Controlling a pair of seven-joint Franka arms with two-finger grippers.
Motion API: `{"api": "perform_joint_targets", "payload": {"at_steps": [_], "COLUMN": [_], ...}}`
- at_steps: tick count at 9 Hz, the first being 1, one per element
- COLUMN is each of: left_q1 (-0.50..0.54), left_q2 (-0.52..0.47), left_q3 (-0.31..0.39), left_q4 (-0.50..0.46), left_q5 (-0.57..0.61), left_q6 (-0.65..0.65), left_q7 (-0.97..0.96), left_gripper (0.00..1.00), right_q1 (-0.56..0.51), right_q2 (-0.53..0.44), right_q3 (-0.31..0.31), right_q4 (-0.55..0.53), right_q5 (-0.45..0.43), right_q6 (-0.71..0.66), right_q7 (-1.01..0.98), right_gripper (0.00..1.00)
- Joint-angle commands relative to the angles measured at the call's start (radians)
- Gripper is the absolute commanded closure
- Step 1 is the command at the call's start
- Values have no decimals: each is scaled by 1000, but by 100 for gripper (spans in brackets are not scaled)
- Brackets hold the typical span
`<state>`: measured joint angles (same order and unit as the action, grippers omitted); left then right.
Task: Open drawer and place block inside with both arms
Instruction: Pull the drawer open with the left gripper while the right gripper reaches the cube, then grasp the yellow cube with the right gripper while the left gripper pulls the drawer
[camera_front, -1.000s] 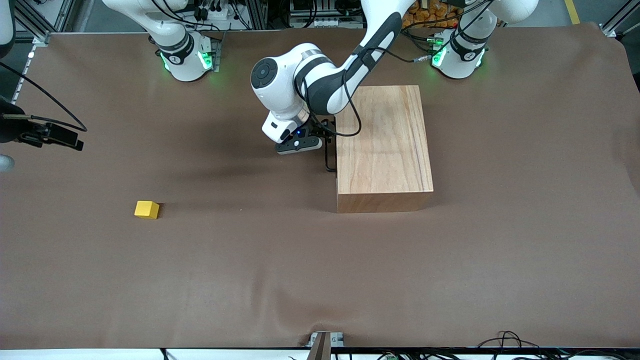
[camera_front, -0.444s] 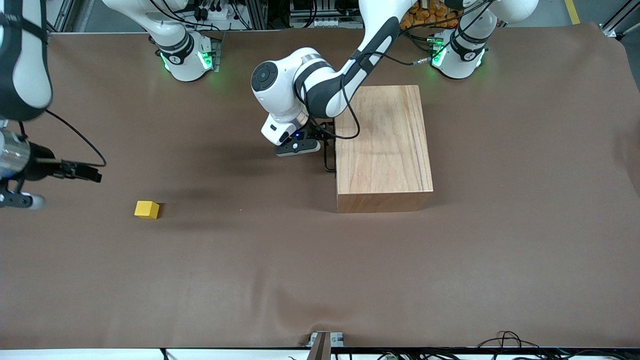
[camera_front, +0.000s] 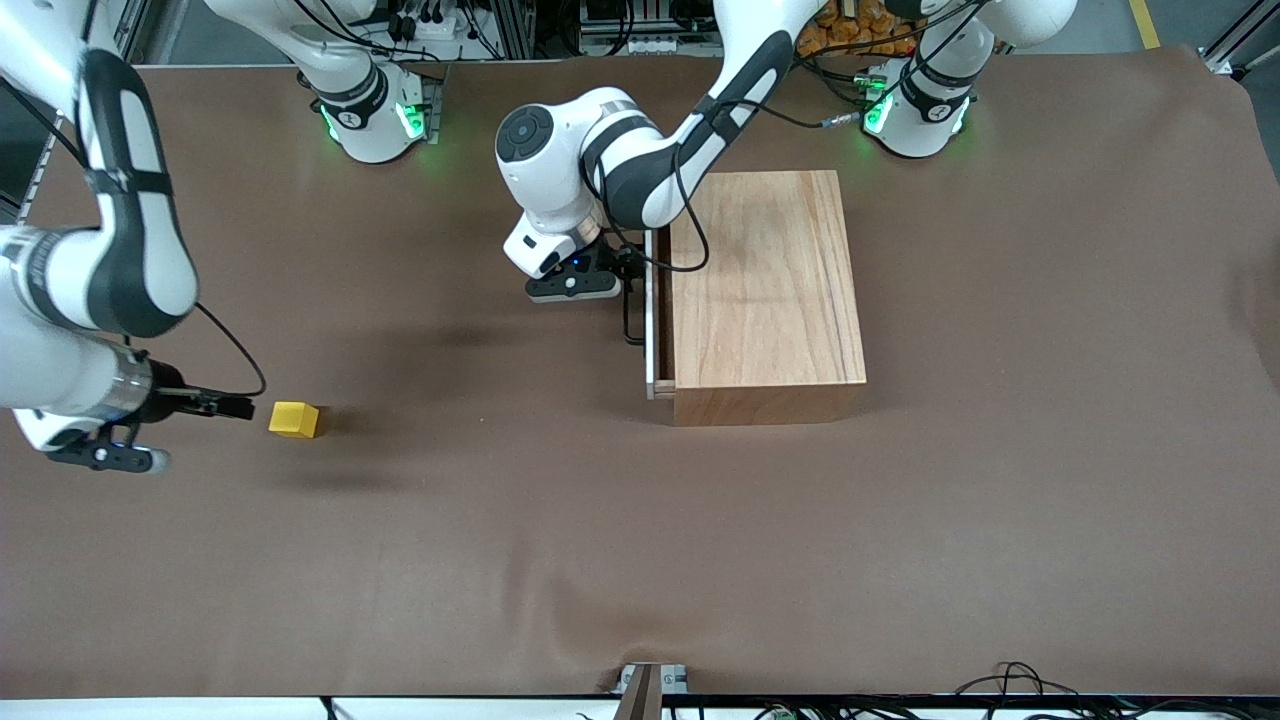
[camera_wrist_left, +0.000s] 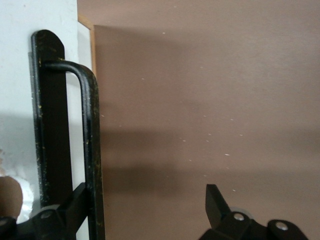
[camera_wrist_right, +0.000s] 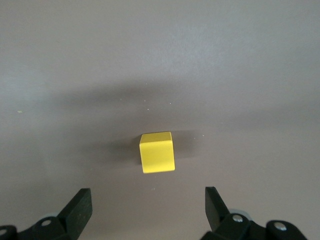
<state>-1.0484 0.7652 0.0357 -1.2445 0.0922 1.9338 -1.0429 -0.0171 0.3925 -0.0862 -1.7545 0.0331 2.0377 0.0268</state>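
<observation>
The left end effector (camera_front: 628, 283) hooks one spread finger inside the thin black loop handle (camera_front: 630, 310) of the shallow white-fronted wooden drawer (camera_front: 654, 312), slightly out of its large wooden box (camera_front: 765, 295) mid-surface. The right end effector (camera_wrist_right: 145, 215) hangs released over the brown surface (camera_front: 640, 560) just beside the small yellow cube block (camera_front: 294, 419), near the right arm's edge.

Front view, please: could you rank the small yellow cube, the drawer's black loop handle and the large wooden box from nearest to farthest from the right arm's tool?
1. Small yellow cube: on the table beside the right tool, toward the right arm's end.
2. Black loop handle: mid-table, on the drawer's white front, with the left tool at it.
3. Large wooden box: past the handle, toward the left arm's end.
</observation>
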Motion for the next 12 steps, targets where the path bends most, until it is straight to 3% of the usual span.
{"api": "perform_joint_targets", "payload": {"at_steps": [1,6,8,9,10,12], "left_q1": [-7,-9,-9,-9,-9,-9], "left_q2": [14,32,34,32,32,32], "left_q3": [0,-28,-48,-52,-66,-80], "left_q4": [20,23,25,25,26,26], "left_q5": [-34,-37,-37,-37,-37,-38], "left_q6": [65,137,169,171,191,224], "left_q7": [-6,-3,-6,-6,-6,-8], "left_gripper": [0,0,0,0,0,0], "right_q1": [-14,-11,-15,-18,-20,-18], "right_q2": [55,219,241,246,247,243], "right_q3": [9,9,9,9,9,9], "right_q4": [-30,-28,-25,-23,-20,-1], "right_q5": [7,7,8,8,16,16], "right_q6": [79,101,131,139,154,164], "right_q7": [-10,-16,-18,-25,-25,-27], "right_gripper": [0,0,0,59,100,100]}}
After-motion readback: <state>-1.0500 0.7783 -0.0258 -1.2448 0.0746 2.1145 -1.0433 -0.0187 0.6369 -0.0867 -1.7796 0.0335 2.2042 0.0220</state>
